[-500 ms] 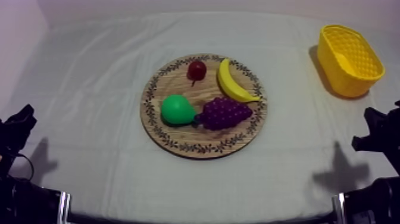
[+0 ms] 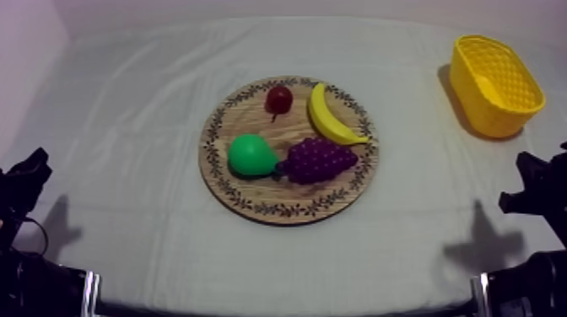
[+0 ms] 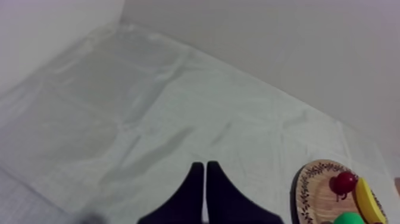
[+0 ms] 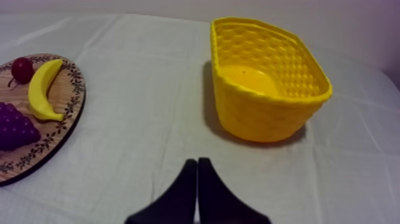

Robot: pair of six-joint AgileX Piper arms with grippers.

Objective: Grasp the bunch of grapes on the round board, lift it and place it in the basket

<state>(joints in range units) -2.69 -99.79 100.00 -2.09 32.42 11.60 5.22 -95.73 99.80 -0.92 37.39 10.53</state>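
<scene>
Well, from above, the bunch of grapes (image 2: 318, 159) lies on the wooden board (image 2: 257, 201), touching the pear (image 2: 251, 156). The yellow basket (image 2: 489, 118) sits at the far right corner of the table (image 2: 126, 126). Left wrist: left gripper (image 3: 205, 167) fingers together. Right wrist: right gripper (image 4: 197, 162) fingers together.

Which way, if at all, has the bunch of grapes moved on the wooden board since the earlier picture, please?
No, it has not moved. The bunch of grapes lies beside the pear, below the banana, at the same spot on the wooden board.
</scene>
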